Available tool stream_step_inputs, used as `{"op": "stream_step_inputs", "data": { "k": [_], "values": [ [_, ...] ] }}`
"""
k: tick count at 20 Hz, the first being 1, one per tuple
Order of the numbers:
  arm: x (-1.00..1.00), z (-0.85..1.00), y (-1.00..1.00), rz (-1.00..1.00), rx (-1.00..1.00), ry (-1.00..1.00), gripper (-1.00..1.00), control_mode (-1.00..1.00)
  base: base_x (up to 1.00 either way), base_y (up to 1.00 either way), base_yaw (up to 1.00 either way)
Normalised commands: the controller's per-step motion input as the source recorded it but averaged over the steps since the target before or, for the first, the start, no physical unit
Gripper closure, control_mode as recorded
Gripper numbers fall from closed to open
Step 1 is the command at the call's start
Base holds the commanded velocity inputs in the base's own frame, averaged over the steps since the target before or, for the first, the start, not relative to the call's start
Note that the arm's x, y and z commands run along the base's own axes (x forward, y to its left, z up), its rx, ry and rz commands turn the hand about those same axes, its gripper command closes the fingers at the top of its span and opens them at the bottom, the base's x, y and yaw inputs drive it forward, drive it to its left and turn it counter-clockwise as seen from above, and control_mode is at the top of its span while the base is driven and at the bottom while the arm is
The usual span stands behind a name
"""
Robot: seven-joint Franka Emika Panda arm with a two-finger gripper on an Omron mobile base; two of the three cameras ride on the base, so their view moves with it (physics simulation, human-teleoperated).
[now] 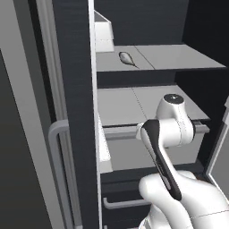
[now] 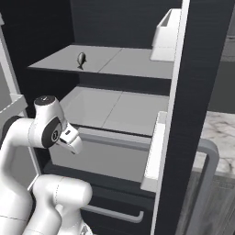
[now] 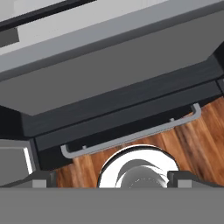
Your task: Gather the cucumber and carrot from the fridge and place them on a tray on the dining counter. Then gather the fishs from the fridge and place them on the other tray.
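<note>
Open fridge (image 1: 76,112) interior, shelves light grey. Silver-grey fish (image 1: 126,57) lies on the upper shelf (image 2: 69,62), above and well apart from the jaws, which stand spread, empty, aimed at the drawer handle (image 3: 131,135).

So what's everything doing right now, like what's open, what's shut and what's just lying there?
Fridge: door open, shelves showing.
Silver fish: lying on the upper shelf, untouched.
Lower drawer: shut, handle free.
Gripper: open, holding nothing, pointing down at the drawer front.
</note>
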Motion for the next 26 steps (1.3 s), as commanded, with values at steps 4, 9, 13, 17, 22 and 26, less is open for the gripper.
{"op": "stream_step_inputs", "data": {
  "k": [4, 9, 13, 17, 22, 26],
  "values": [
    [0.28, 0.07, -0.18, 0.07, 0.03, -0.02, -1.0, -1.0, 0.3, -0.16, 0.07],
    [0.38, 0.52, -0.26, 0.21, 0.01, -0.25, -1.0, -1.0, 0.0, 0.0, 0.0],
    [0.14, 0.97, -0.05, 0.21, -0.03, -0.39, -1.0, -1.0, 0.0, 0.0, 0.0],
    [0.17, 1.0, 0.0, 0.16, -0.06, -0.33, -1.0, -1.0, 0.0, 0.0, 0.0],
    [0.17, 1.0, 0.0, 0.13, -0.14, -0.22, -1.0, -1.0, 0.0, 0.0, 0.0],
    [0.31, 0.97, 0.03, 0.09, -0.17, -0.17, -1.0, -1.0, 0.0, 0.0, 0.0]
  ]
}}
